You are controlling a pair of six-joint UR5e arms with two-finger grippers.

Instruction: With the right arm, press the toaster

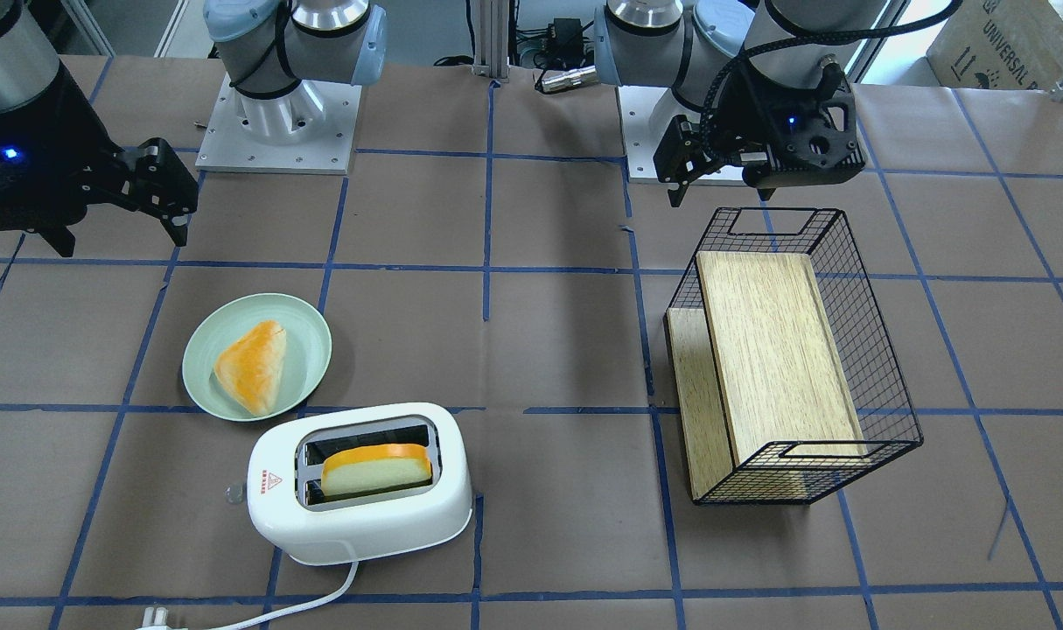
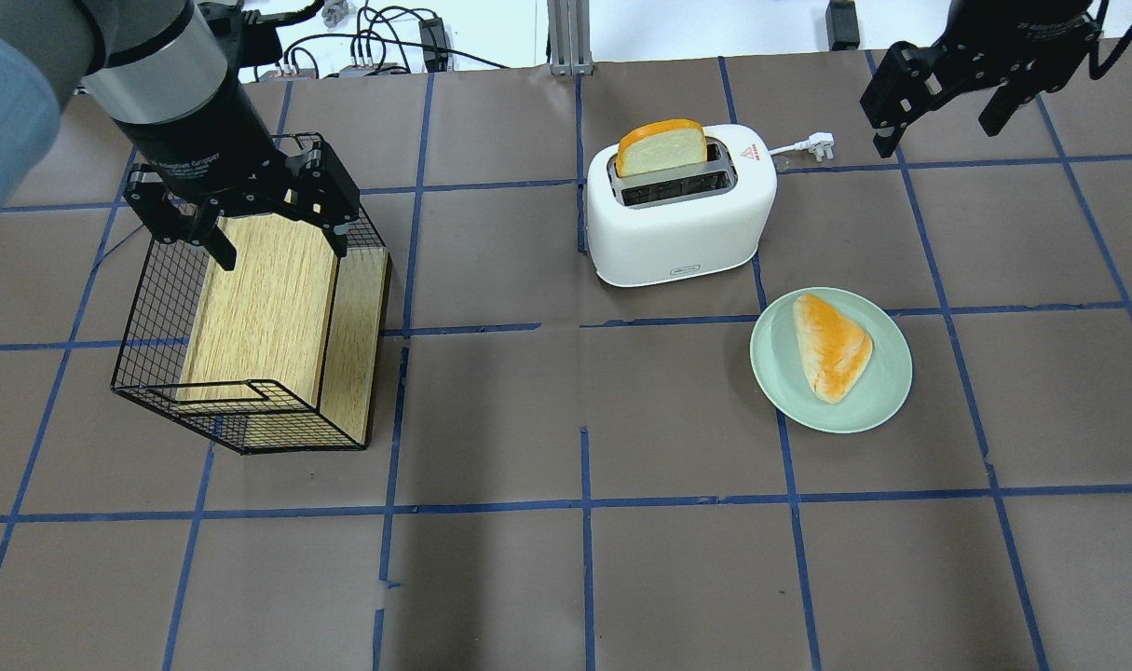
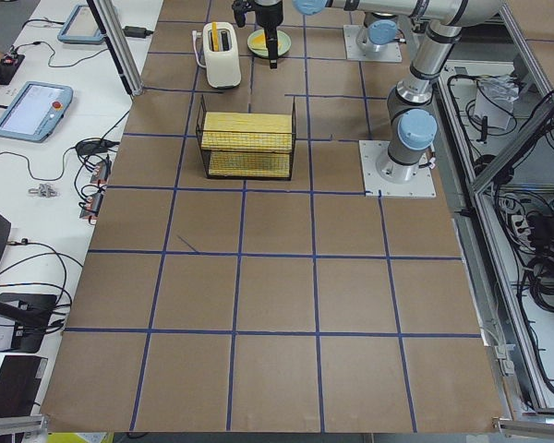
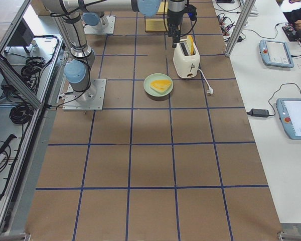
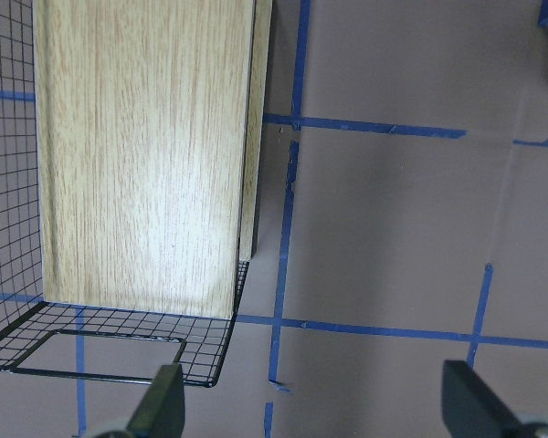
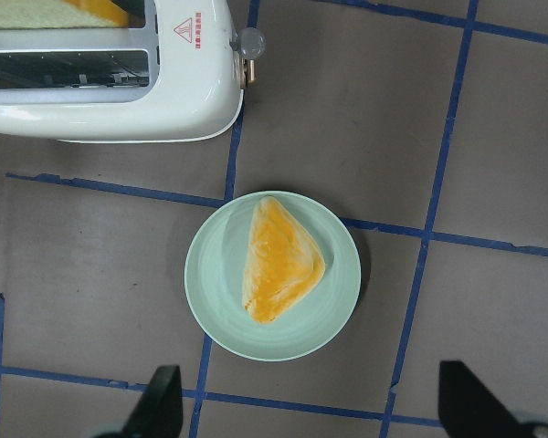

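Press not done yet: the bread slice (image 2: 663,147) stands high out of the slot farther from the robot, and nothing touches the lever knob (image 6: 248,43) on the end of the toaster (image 2: 677,224). The toaster sits on the table's far half, right of centre in the overhead view, just beyond the green plate (image 2: 780,396) with a bun. Its plug (image 2: 817,144) lies loose on the table. The right gripper (image 2: 934,130) hovers well clear to the toaster's right, fingers spread, empty. The left gripper (image 2: 281,247) is also spread, over the wire basket (image 2: 146,373). Left to do: approach and push the lever down. Writing: the red warning triangle's tiny text and the small side logo are unreadable; "Gripper" shows on the left wrist and "UNIVERSAL" on a cardboard box (image 1: 1003,39).
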